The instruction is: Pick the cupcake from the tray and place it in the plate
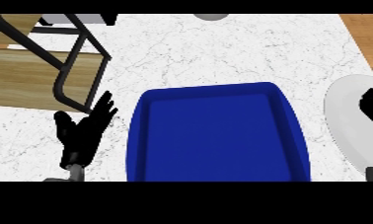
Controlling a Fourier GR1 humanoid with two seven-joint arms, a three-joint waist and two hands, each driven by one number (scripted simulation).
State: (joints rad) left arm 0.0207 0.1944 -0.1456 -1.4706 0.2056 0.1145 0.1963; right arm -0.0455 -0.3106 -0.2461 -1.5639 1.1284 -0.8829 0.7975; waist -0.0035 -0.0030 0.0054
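The blue tray lies in the middle of the white marble counter, and its inside shows nothing but blue. A white plate sits at the right edge, partly cut off by the view. A small part of my right hand shows as a black shape over the plate at the far right. No cupcake can be seen; whether the right hand hides one I cannot tell. My left hand rests open, fingers up, left of the tray, holding nothing.
A black metal frame stands over wooden boards at the upper left, close to my left hand. A grey round object peeks in at the counter's far edge. Wood shows at the upper right corner.
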